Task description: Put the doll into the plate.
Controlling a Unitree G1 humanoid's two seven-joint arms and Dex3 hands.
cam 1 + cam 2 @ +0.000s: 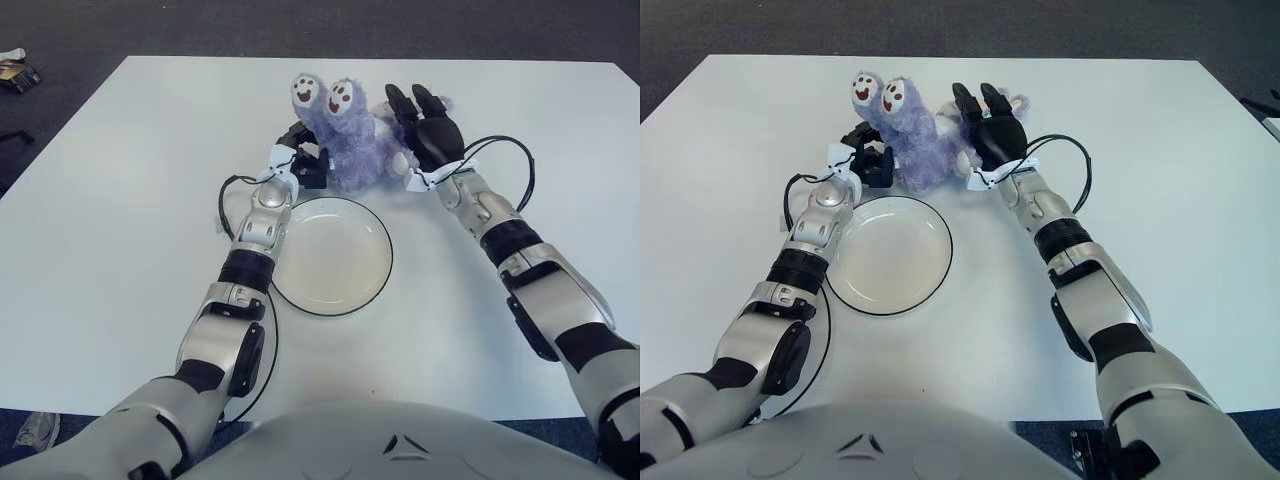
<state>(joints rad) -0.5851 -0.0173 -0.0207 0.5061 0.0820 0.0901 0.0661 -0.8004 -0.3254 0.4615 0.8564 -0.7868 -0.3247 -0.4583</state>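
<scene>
White tabletop (120, 250) fills the view, and nearest the robot on it sits the plate (335, 297), round, pale, dark-rimmed and bare, with the left forearm running along its left edge. Just past the plate's far rim lies the doll (352, 140), a fuzzy purple plush with two raised feet showing smiling brown faces on their soles. The left hand (301, 160) presses against its left flank with dark fingers curled into the fur, and the right hand (428, 135) is still open at its right side, fingers reaching up behind the plush, so both hands appear to have it between them. The step in hand looks like securing the two-handed grasp; the doll is not yet in the plate. The next move calls for lifting it and drawing it back toward the robot, over the rim, before letting go. No brand, label or readable writing shows anywhere.
</scene>
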